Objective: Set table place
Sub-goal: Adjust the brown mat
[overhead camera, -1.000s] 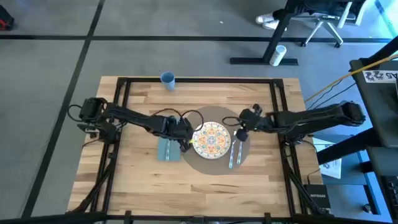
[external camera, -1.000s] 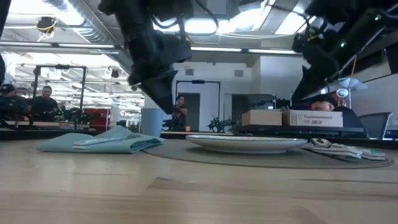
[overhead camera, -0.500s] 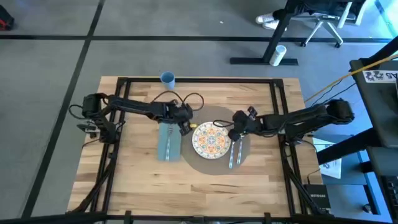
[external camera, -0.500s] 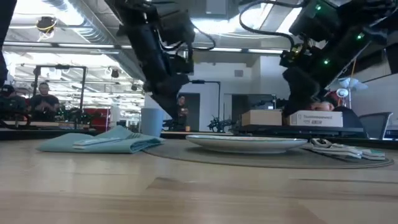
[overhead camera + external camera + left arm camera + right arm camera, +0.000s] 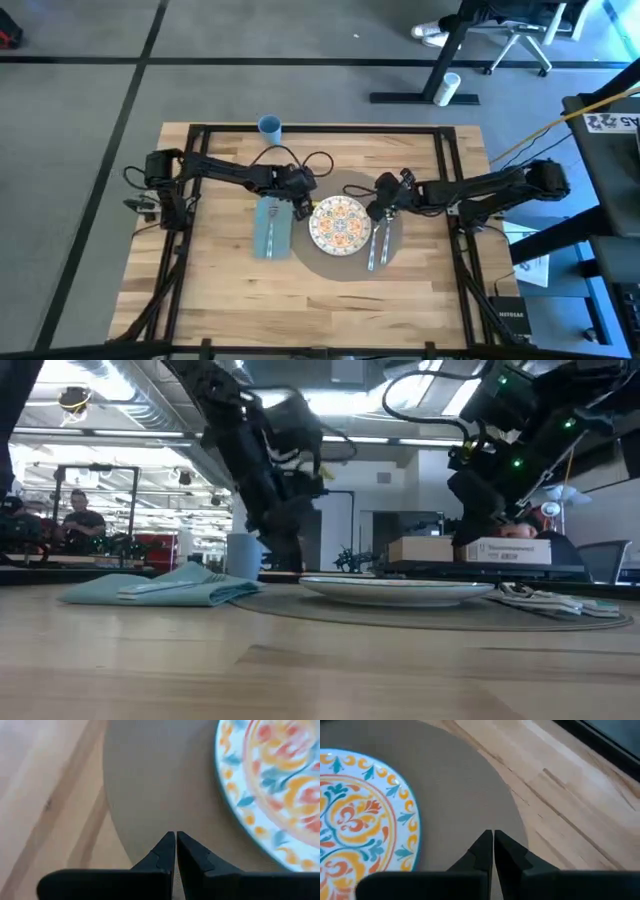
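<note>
Placemat (image 5: 352, 262), round, grey-brown, lies mid-table (image 5: 230, 290) in the high view, under a patterned plate (image 5: 341, 224); teal napkin (image 5: 272, 229) on its left, cutlery (image 5: 377, 248) on its right part. Left gripper (image 5: 302, 206) and right gripper (image 5: 377, 211) sit at opposite rims of the mat.

Low view: mat lies flat, thin; blue cup (image 5: 243, 554) behind.

Left wrist view: fingers (image 5: 167, 851) pinched together, holding nothing, over mat (image 5: 165, 790).

Right wrist view: fingers (image 5: 485, 847) likewise closed, empty, above mat (image 5: 470, 800).

Judgement: mat light, flexible, loaded by fragile plate; grip bare rim, slide gently.

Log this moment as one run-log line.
left gripper shut over placemat edge | right gripper shut over placemat far edge | patterned plate centred on placemat | napkin beside
</note>
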